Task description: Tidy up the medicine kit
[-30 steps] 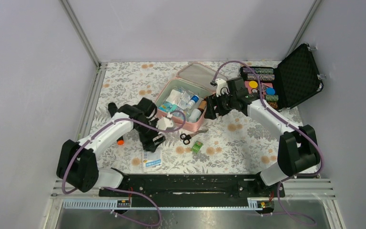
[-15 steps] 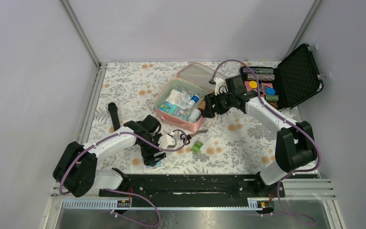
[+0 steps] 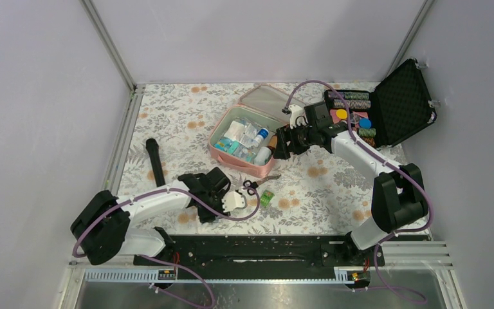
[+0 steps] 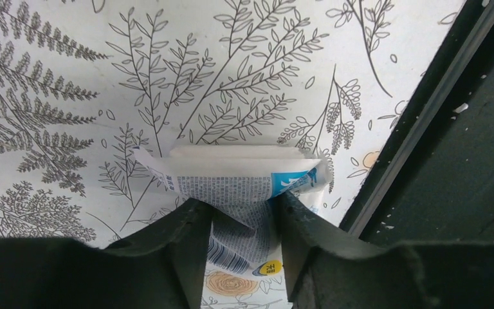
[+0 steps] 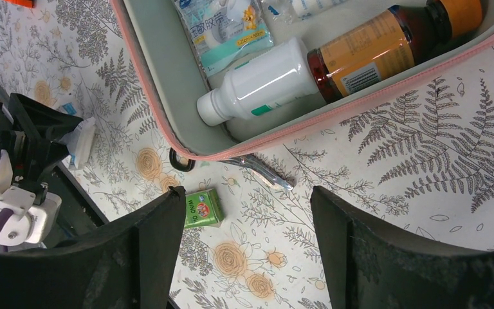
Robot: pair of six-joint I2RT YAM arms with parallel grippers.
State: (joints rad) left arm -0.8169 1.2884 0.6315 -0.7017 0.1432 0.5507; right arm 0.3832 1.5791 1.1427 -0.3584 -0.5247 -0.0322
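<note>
Left pincer (image 4: 241, 207) pinches the flimsy paper packet (image 4: 231, 175), well apart from the medicine kit (image 3: 241, 165); thin grip, it could slip on lifting.

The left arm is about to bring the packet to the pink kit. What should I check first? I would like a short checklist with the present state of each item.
1. White packet between the left jaws: ok, both sides touch it and it buckles.
2. Packet lifted: cannot tell.
3. Medicine kit lid open: ok.
4. Room in the kit: ok, bare lining shows beside the white bottle.
5. Right jaws open and empty: ok, but they hover by the kit's near edge.
6. Low path clear: ok, scissors lie to the right of it.
</note>
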